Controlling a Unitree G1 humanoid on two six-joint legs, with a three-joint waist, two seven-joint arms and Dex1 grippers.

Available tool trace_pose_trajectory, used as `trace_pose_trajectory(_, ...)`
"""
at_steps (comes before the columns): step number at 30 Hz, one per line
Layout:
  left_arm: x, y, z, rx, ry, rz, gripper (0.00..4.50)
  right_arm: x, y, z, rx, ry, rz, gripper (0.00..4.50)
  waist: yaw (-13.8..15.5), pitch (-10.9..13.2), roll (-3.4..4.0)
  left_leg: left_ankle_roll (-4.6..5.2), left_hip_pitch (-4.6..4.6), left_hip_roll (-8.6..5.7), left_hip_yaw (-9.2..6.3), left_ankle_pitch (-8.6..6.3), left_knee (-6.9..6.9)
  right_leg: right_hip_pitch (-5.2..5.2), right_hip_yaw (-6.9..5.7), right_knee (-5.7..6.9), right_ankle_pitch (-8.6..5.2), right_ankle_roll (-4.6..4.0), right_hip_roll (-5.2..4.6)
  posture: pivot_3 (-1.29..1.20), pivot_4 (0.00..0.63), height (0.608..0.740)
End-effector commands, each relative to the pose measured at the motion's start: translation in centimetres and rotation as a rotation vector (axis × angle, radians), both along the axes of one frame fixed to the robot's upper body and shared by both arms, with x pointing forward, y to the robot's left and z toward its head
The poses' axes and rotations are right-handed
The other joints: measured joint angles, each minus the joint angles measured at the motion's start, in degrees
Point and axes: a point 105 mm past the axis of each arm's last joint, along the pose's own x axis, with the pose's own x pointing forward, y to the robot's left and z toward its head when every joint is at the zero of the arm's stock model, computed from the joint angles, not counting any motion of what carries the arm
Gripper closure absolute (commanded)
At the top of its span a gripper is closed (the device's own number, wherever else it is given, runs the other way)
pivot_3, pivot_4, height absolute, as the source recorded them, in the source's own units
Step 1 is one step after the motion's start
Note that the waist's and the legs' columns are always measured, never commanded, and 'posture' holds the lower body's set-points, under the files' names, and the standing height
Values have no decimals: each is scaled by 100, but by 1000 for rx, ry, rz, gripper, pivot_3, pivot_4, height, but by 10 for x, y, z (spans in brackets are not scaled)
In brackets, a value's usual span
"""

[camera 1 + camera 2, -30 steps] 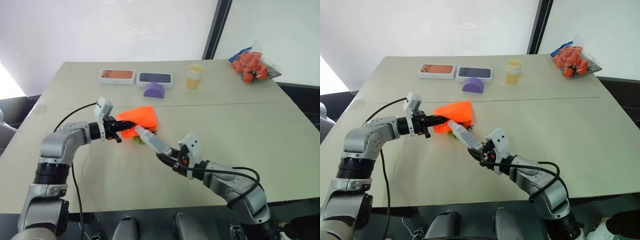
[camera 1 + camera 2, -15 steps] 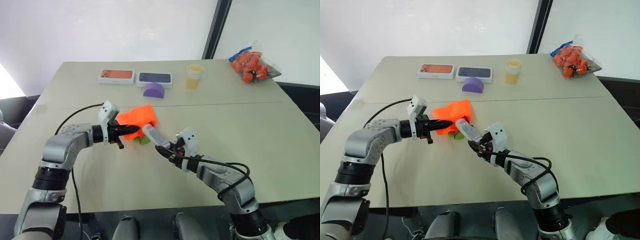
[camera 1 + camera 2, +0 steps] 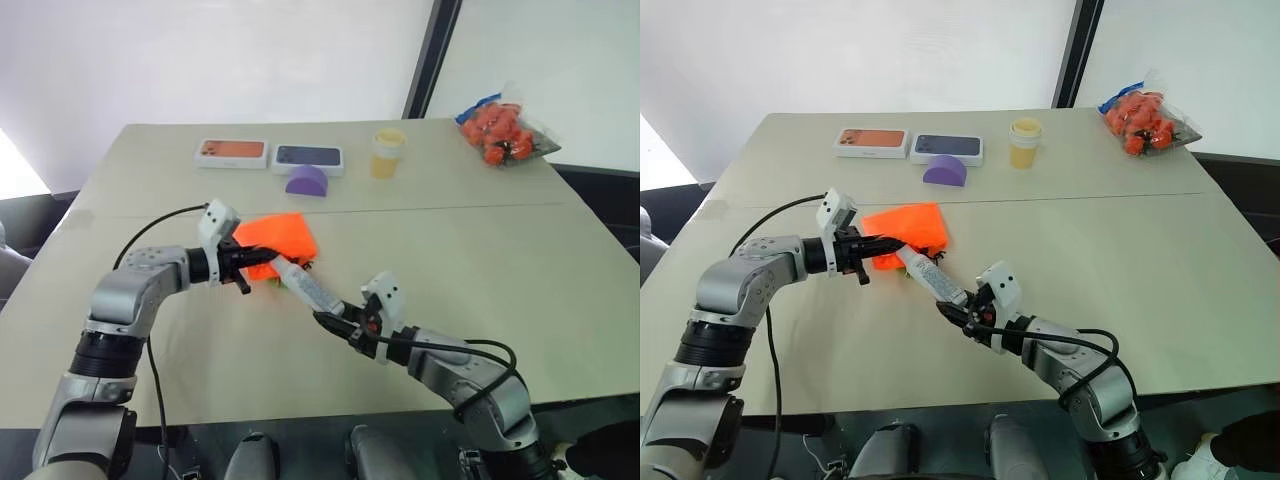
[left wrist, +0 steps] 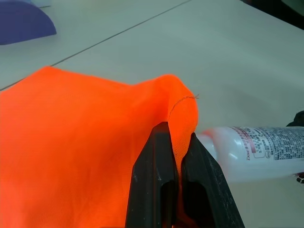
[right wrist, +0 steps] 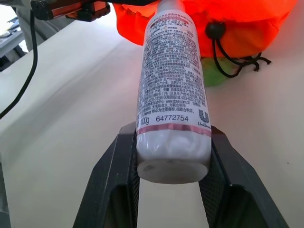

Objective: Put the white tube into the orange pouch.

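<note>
Left gripper (image 4: 172, 142) pinched tight on orange pouch (image 3: 278, 236) hem; right gripper (image 5: 172, 156) clamped around white tube (image 5: 172, 90). Tip seemingly at the mouth. Could snag the fabric edge and slide outside if angled off.

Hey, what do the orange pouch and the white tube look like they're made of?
The orange pouch: thin woven fabric, matte, probably nylon; fine mesh-like weave, soft folds, and a loose thread at its edge. The white tube: likely plastic, smooth and slightly glossy, whitish and translucent, with a printed label wrapped around it.
</note>
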Motion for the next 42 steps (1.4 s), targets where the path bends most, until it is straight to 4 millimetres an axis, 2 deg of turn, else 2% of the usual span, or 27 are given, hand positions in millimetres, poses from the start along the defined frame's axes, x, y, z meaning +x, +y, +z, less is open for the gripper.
trace_pose_trajectory(1,-4,-4,9,7,-32,-37,4500,8,11,27,75,-96,-19,3399,0,0,0,0,0,0,0,0,0,-1,0,0,0,0,0,0,150,723)
trace_pose_trajectory(7,-15,-14,3,67,-37,-102,4500,32,18,30,79,-80,-111,3399,-1,1,2,0,-1,0,1,0,0,-11,1,-2,1,-1,-2,0,150,723)
trace_pose_trajectory(16,-23,-28,-1,90,-46,-151,4500,58,30,42,64,-60,-164,3399,3,1,2,0,-7,0,2,0,-3,-6,3,6,2,0,0,0,150,723)
trace_pose_trajectory(22,-29,-35,-6,101,-45,-179,4500,75,54,47,-14,-73,-135,3399,-26,1,3,0,-6,1,1,0,-2,-8,4,16,2,-1,3,0,150,723)
trace_pose_trajectory(27,-27,-33,-5,99,-54,-159,4500,90,56,42,-115,-76,-201,3399,-55,1,2,1,-8,1,1,0,-2,-10,4,18,2,0,3,0,150,723)
trace_pose_trajectory(30,-22,-19,-4,103,-61,-102,4500,84,59,44,-91,-69,-158,3399,-69,1,2,1,-9,1,1,0,-3,-10,3,17,2,1,3,0,150,723)
trace_pose_trajectory(31,-19,-13,-3,105,-64,-78,4500,82,59,44,-86,-70,-143,2326,-81,1,2,1,-9,1,1,0,-4,-10,3,17,2,1,3,0,150,723)
trace_pose_trajectory(36,-4,19,1,95,-71,56,4500,71,53,51,-92,-130,-98,30,-139,1,2,1,-6,1,-1,0,-4,-10,3,23,3,1,4,0,150,723)
trace_pose_trajectory(42,5,36,0,57,-64,138,4500,51,37,56,-103,-213,-16,30,-129,1,2,1,-4,1,-2,0,-4,-12,3,29,1,1,6,0,150,723)
